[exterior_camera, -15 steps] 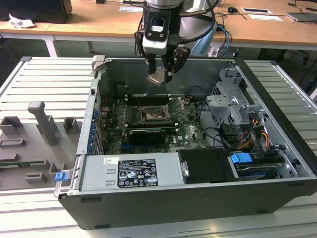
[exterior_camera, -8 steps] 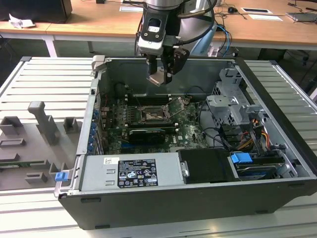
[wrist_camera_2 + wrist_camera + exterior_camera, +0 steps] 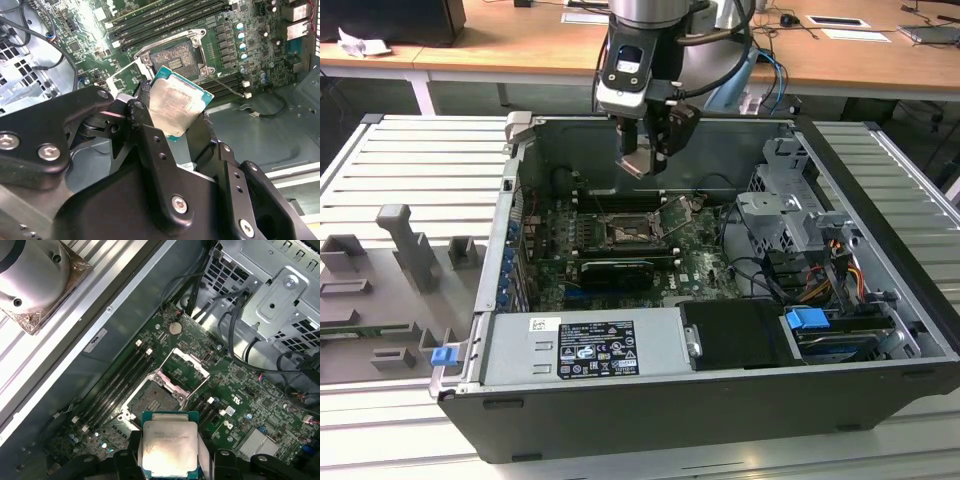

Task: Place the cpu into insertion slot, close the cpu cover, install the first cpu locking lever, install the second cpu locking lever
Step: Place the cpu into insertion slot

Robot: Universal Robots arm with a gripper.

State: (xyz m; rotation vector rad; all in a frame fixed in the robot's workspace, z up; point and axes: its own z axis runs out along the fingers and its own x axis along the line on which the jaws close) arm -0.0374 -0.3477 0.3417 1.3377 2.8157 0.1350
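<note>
Silvery cpu (image 3: pixel 169 447) pinched by gripper (image 3: pixel 642 162); first wrist view shows the cpu cover (image 3: pixel 193 360) open.

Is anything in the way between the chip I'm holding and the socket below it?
Nothing visible. The chip sits clamped in the pincer above the board; the socket lies bare, and its cover frame is swung open to one side.

Room above the insertion slot (image 3: pixel 156 396) lies open; the raised cpu cover (image 3: pixel 192 360) stands just beside it.
</note>
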